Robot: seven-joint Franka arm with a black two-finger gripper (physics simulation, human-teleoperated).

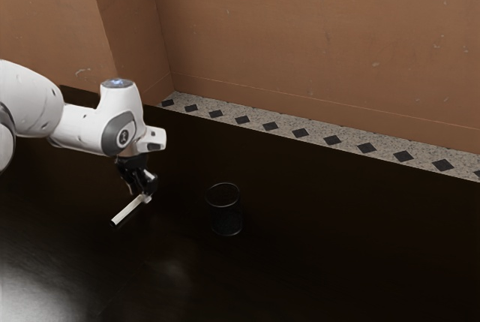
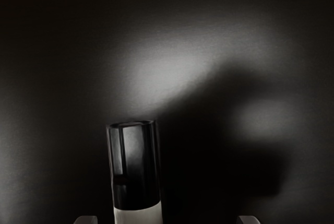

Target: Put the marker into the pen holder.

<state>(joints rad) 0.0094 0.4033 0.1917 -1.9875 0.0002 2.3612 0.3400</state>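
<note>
landmark: pen holder, black, cylindrical, open at the top, standing upright on the table.
table: dark surface under and around the pen holder; a pale sheen lies well to the exterior view's left of the pen holder.
border: speckled strip with a row of black diamonds, beyond the pen holder, along the foot of the wall.
wall: plain orange-brown wall with small scuffs, behind the pen holder and the border; a projecting section with a vertical corner stands to the exterior view's left of the pen holder.
arm: white arm, entering from the exterior view's left, its hand on that same side of the pen holder.
gripper: black gripper, near the pen holder, pointing downward, outside its rim.
gripper opening: fingers wide apart.
gripper contact: marker between the fingers, a gap visible on each side in the wrist view; not clamped.
marker: white barrel, black cap; marker lies slanted outside the pen holder, to the exterior view's left, capped end pointing away from it.
</note>
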